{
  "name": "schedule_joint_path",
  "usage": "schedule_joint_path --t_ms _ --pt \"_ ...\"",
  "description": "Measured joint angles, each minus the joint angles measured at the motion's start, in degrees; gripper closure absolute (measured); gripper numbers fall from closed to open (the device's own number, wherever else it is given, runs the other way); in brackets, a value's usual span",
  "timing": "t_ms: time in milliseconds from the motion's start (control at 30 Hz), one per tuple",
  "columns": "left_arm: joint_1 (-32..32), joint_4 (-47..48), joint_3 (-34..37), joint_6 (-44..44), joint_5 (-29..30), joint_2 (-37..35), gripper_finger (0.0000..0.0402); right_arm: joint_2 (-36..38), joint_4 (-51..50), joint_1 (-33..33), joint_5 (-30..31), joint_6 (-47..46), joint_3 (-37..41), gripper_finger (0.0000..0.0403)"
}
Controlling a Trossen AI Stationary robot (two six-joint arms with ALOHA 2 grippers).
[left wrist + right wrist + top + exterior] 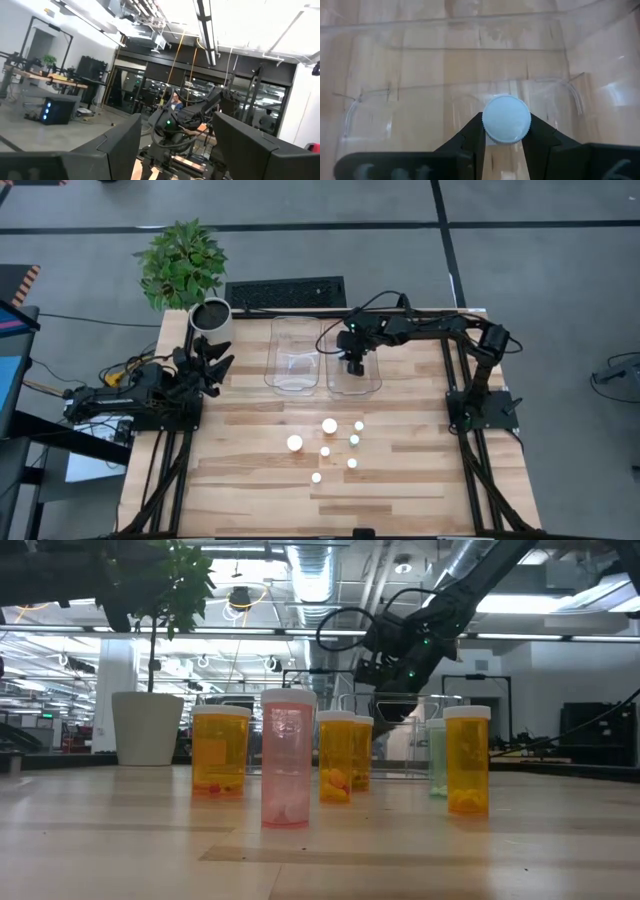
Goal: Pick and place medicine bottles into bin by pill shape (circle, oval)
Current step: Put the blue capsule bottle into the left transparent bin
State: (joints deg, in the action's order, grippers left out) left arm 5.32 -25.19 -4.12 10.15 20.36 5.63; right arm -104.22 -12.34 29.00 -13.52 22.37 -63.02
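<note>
**One bottle over the bin, seven on the table**

One small medicine bottle with a white round ribbed cap (pixel 506 120) sits clamped by its cap between the fingers of the right gripper (pixel 354 363), which hangs above the floor of the right-hand clear plastic bin (pixel 371 385). Beside it stands a second clear plastic bin (pixel 279 380), apparently empty. Seven more white-capped bottles (pixel 329 425) stand upright in a loose cluster on the pale wooden table (pixel 240 460), well apart from the bins; the low view shows mostly orange translucent bodies, with one pink (pixel 287 760) and one pale green (pixel 437 758).

These bottles look light, rigid and smooth-sided, so the ridged cap probably gives the surest hold; a squeeze lower on the slick body could slip.

Left gripper (pixel 212 362) waits near the white plant pot (pixel 210 316), fingers spread, holding nothing.
</note>
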Motion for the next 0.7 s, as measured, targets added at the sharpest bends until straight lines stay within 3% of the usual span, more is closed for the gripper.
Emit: schedule_joint_path --t_ms 367,700 --pt "0.02 -0.02 0.0 0.04 0.19 0.0 0.0161 -4.45 0.72 0.36 -0.28 0.0 -0.67 0.0289" --pt "0.02 -0.22 0.0 0.47 1.46 0.0 0.0161 -2.7 -1.0 0.38 0.37 0.0 -3.08 0.0289"
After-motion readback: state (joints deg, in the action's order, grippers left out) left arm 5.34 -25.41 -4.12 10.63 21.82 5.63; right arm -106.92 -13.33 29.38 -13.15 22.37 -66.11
